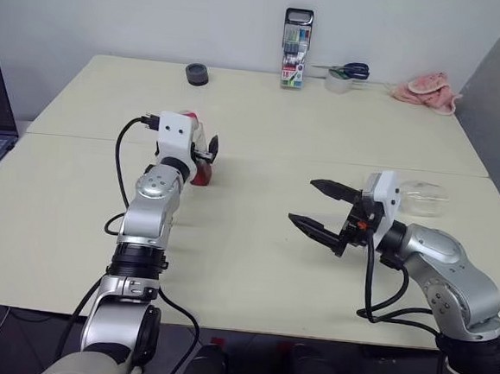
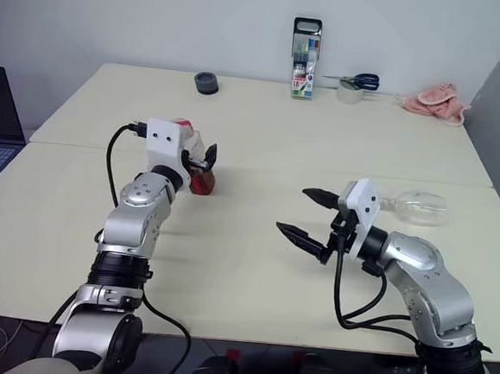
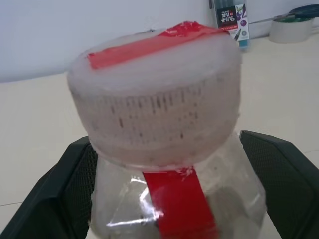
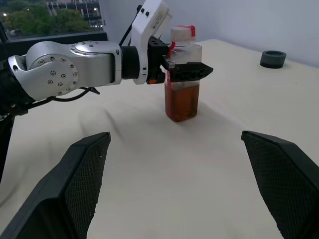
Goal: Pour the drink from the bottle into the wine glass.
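**Left hand at the bottle's shoulder, right hand waiting wide open**

I have the left arm stretched forward over the counter [image 1: 252,265], wrist level, with the left hand [image 4: 187,71] pointing straight ahead at the bottle [image 4: 182,74]. In the right wrist view I see its black fingers [image 4: 199,70] reaching around the bottle just below the cap, one on each side. In the left wrist view they flank the clear shoulder with a little room showing beside the plastic, so I read the hand as spread wide and not clamped; I cannot tell whether the pads touch the bottle.

The bottle stands upright on the counter, left of centre, about midway between the near and far edges. It is clear plastic with a squarish body, a red strip running down its front and a white cap [image 3: 154,104] crossed by red tape. The drink [image 4: 182,102] is amber-brown and fills the lower part of the body.

My right arm is bent in from the right, its hand [image 1: 322,207] hovering above the counter and pointing toward the left side. Its two fingers gape fully apart and hold nothing.

The wine glass [image 2: 417,206] lies on its side on the counter behind the right hand, near the right edge, well apart from the bottle.
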Available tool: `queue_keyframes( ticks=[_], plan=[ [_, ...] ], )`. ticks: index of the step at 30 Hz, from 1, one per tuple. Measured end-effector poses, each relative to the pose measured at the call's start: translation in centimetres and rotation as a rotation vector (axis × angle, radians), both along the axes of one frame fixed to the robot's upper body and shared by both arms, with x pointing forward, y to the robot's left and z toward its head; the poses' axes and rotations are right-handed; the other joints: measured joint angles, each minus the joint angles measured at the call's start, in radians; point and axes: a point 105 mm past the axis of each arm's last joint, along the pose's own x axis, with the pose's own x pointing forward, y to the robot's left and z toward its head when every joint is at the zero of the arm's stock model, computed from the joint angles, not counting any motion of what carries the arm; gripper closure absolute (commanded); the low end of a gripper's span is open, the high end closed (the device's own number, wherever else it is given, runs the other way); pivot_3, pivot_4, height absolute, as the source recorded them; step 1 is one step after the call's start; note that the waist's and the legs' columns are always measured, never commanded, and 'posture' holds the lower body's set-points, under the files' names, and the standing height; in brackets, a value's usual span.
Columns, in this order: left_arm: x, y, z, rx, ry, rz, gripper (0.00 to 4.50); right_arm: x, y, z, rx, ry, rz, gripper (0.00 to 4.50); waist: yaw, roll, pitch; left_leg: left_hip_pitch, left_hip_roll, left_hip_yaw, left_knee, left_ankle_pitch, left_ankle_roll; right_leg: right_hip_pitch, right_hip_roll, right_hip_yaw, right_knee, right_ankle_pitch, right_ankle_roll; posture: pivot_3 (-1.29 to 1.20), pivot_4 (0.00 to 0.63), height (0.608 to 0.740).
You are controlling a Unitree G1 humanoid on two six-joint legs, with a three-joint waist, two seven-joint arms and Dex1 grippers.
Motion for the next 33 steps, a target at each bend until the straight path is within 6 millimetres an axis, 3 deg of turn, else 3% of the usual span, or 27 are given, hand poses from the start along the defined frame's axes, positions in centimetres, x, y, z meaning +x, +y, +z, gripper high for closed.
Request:
queue_keyframes(
  ticks=[8, 14, 17, 19, 22, 28, 33],
  plan=[
    [-0.1, 0.1, -0.1, -0.005, -0.001, 0.01, 2.62, 0.0, 0.1, 0.2, 0.001, 0.007, 0.011, 0.0, -0.001, 0.0, 0.0, -0.001, 0.0, 0.0, 0.0, 0.0, 0.0, -0.001, 0.0, 0.0, 0.0, 0.0, 0.0, 0.0, 0.15, 0.74],
    [-0.9, 0.4, -0.3, -0.037, -0.021, 0.008, 2.74, -0.1, 0.1, 0.2, -0.001, 0.004, 0.012, 0.0, -0.004, 0.0, 0.0, -0.001, 0.0, 0.001, 0.0, 0.0, 0.0, -0.002, 0.0, 0.001, 0.001, 0.0, 0.0, 0.0, 0.15, 0.74],
    [-1.6, -0.5, -0.5, -0.074, -0.027, -0.069, 2.74, 0.0, -0.1, 0.2, -0.008, 0.002, 0.006, 0.0, 0.0, 0.0, 0.0, -0.002, 0.0, 0.001, 0.001, 0.0, 0.0, -0.002, -0.001, 0.0, 0.0, 0.0, 0.0, 0.0, 0.15, 0.74],
    [-2.0, -1.7, -0.6, -0.086, -0.028, -0.16, 2.76, 0.0, -0.3, 0.1, -0.013, 0.005, -0.005, 0.0, 0.004, 0.0, 0.0, -0.003, -0.001, 0.0, 0.001, 0.0, 0.0, -0.002, -0.001, 0.0, 0.0, 0.0, 0.0, 0.0, 0.15, 0.74],
    [-2.9, -5.4, -0.9, -0.098, 0.002, -0.418, 2.77, -0.1, -1.1, 0.2, -0.035, 0.004, -0.049, 0.0, 0.016, 0.0, 0.0, -0.007, -0.002, -0.001, 0.003, 0.0, 0.0, -0.004, -0.001, -0.002, 0.0, 0.0, 0.0, 0.0, 0.15, 0.74],
    [-6.2, -13.1, -0.8, -0.018, 0.066, -0.967, 2.78, -0.2, -0.8, 3.3, -0.006, -0.027, -0.124, 0.0, 0.014, 0.0, 0.0, -0.007, -0.001, -0.001, 0.002, 0.0, 0.0, -0.005, 0.0, -0.002, 0.0, 0.0, 0.0, 0.0, 0.15, 0.74],
    [-7.6, -15.4, -0.4, 0.052, 0.08, -1.219, 2.78, 0.4, 0.2, 4.4, -0.001, -0.024, -0.203, 0.0, -0.005, 0.0, 0.0, -0.006, 0.0, -0.001, 0.001, 0.0, 0.0, -0.005, 0.001, -0.001, 0.001, 0.0, 0.0, 0.0, 0.15, 0.74]
  ],
)
